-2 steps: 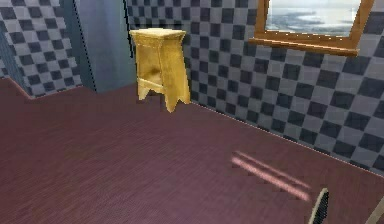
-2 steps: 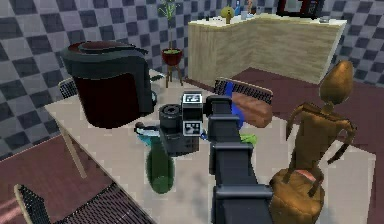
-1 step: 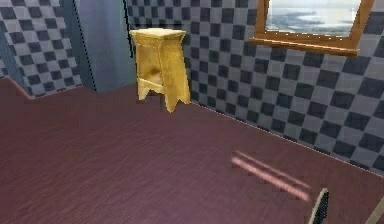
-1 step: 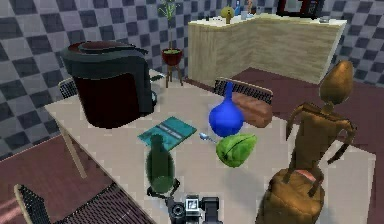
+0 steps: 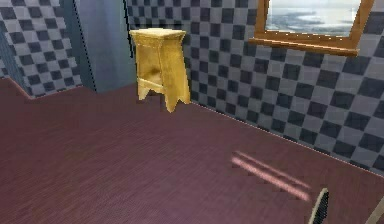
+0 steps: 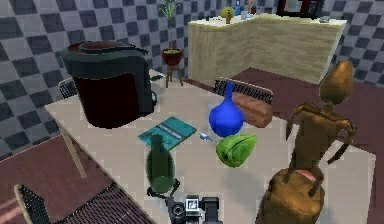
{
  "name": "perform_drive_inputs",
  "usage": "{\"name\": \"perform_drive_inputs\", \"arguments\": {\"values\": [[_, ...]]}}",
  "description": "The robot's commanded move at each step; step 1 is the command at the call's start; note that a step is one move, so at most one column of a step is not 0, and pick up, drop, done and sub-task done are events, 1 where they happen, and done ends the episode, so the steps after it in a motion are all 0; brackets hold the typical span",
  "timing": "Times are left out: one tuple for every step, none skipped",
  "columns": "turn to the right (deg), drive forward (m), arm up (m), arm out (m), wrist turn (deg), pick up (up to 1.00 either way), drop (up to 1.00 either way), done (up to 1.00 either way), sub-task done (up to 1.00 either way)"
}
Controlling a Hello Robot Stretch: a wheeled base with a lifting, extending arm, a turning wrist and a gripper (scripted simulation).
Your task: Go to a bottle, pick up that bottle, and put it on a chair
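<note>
Dark green bottle (image 6: pixel 158 165) stands on the table (image 6: pixel 100 140) just beside the claw (image 6: pixel 172 204)

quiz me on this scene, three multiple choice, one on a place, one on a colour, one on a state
1. Where does the stool stand?
A on a counter
B by the checkered wall
C mid-floor

2. What colour is the vase?
A red
B yellow
C blue

3. How is the green bottle?
A upright on the table
B lying on its side
C on the floor

Answers:
1 B, the forward view shows the stool right beside the wall.
2 C, its round body and neck are bright blue.
3 A, its neck points up and its base rests on the table.
</note>
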Motion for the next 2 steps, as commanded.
{"name": "perform_drive_inputs", "arguments": {"values": [[0.0,0.00,0.10,0.00,0.0,0.00,0.00,0.00,0.00],[0.0,0.00,0.24,0.00,0.0,0.00,0.00,0.00,0.00]]}}
